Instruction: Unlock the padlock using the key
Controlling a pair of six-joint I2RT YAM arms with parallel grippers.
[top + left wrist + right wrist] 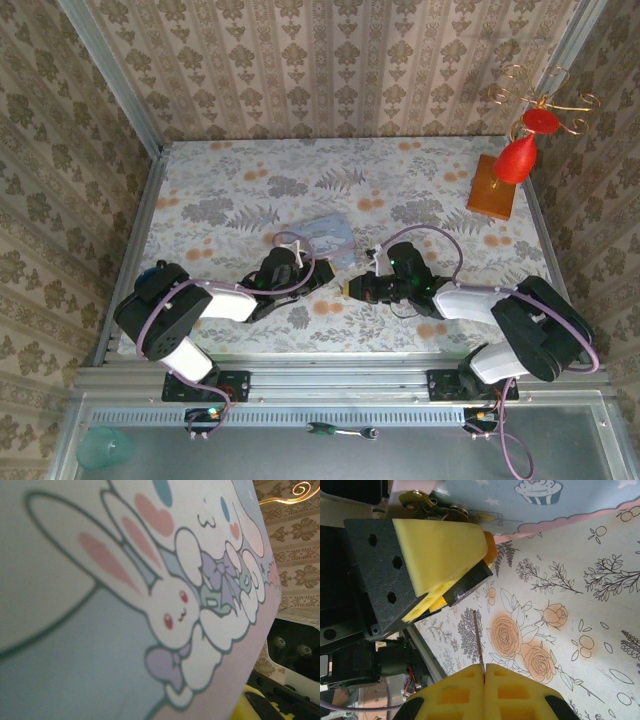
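The right gripper (484,666) is seen with its yellow fingers pressed together, and the key (478,637) is clamped between them, its thin dark blade projecting straight out past the fingertips. Just ahead of the blade's tip, a small gap away, the padlock (470,586) is found: a dark block gripped between the yellow pads of the left gripper (462,582). Beyond that gripper a pale blue-pink tin (485,500) is seen, with brassy fittings (417,500) at its edge. A flowered tablecloth (580,610) is spread beneath.

Overhead wide; both wrist cameras close, sharing tin (100,645).
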